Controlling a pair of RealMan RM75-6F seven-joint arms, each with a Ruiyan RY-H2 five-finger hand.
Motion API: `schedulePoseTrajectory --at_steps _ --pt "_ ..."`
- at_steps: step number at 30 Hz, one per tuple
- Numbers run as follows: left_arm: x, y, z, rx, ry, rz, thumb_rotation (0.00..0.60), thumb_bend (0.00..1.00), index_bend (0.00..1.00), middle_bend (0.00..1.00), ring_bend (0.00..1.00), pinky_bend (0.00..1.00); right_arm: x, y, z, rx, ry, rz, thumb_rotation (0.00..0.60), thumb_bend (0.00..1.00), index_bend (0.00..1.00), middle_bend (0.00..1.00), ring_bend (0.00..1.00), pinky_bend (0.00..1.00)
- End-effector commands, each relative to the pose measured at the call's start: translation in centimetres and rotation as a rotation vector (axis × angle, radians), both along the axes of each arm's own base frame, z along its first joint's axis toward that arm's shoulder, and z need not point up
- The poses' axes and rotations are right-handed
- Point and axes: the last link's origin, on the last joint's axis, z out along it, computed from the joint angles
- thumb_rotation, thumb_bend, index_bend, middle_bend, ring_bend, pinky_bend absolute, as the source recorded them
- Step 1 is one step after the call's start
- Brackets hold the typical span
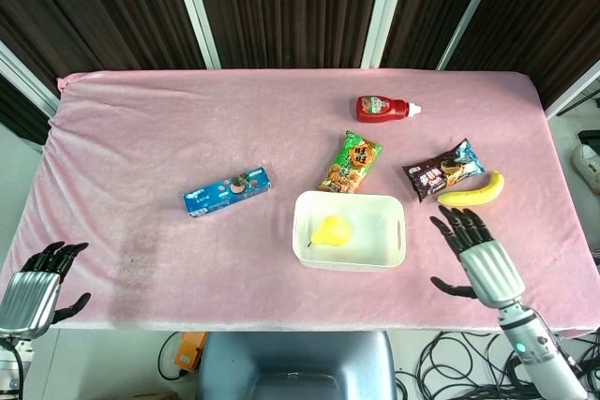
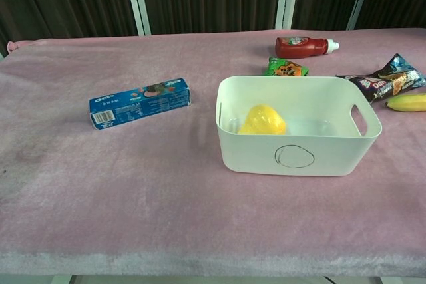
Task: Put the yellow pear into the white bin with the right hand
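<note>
Now the yellow pear (image 1: 330,230) lies inside the white bin (image 1: 397,252), toward the bin's left half, resting on the floor of the bin with nothing touching it; in the chest view the same pear (image 2: 263,120) sits low behind the bin's front wall (image 2: 333,157). To the right of the bin, apart from it, the right hand (image 1: 476,257) hangs over the pink table (image 1: 141,138) with its fingers (image 1: 452,226) spread wide and pointing away from the robot, the thumb stuck out to the side, and nothing held in them or touching them. At the lower left corner of the head view the left hand (image 1: 36,287) sits at the table's near edge, well apart from everything else, its dark fingers (image 1: 58,251) also apart and holding nothing. Neither hand shows in the chest view. Beyond the right hand lies a banana (image 1: 471,192), with a dark snack packet (image 1: 443,170) touching or just beside its upper end. A green snack bag (image 1: 352,163) lies just behind the bin's far rim, and a red ketchup bottle (image 1: 382,109) lies on its side farther back, its white cap pointing right. Well to the left of the bin a blue Oreo box (image 1: 227,191) lies flat on the table.
</note>
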Motion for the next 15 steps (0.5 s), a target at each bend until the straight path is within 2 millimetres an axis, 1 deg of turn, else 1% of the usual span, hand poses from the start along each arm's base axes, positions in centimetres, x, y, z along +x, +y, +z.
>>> schedulePoseTrajectory --at_steps 1,3,4,9,15 --pt "0.0 0.0 0.0 0.005 -0.001 -0.003 0.600 0.20 0.20 0.26 0.17 0.30 -2.4 2.2 1.6 -0.062 0.048 -0.108 0.600 0.30 0.06 0.03 0.00 0.19" --pt "0.0 0.0 0.0 0.006 -0.001 -0.004 0.600 0.20 0.20 0.26 0.17 0.30 -3.4 2.7 2.0 -0.097 0.051 -0.165 0.600 0.30 0.04 0.03 0.00 0.19" --pt "0.0 0.0 0.0 0.005 -0.001 -0.004 0.600 0.20 0.20 0.26 0.17 0.30 -3.5 2.7 2.1 -0.101 0.053 -0.180 0.600 0.30 0.03 0.03 0.00 0.19" --pt "0.1 0.0 0.1 0.006 -0.001 -0.007 0.600 0.20 0.20 0.26 0.17 0.30 -3.5 2.8 2.2 -0.092 0.058 -0.195 0.600 0.30 0.00 0.02 0.00 0.24" --pt "0.1 0.0 0.1 0.005 -0.004 -0.008 0.600 0.20 0.20 0.26 0.17 0.31 -3.4 3.0 2.3 -0.089 0.050 -0.195 0.600 0.30 0.00 0.02 0.00 0.25"
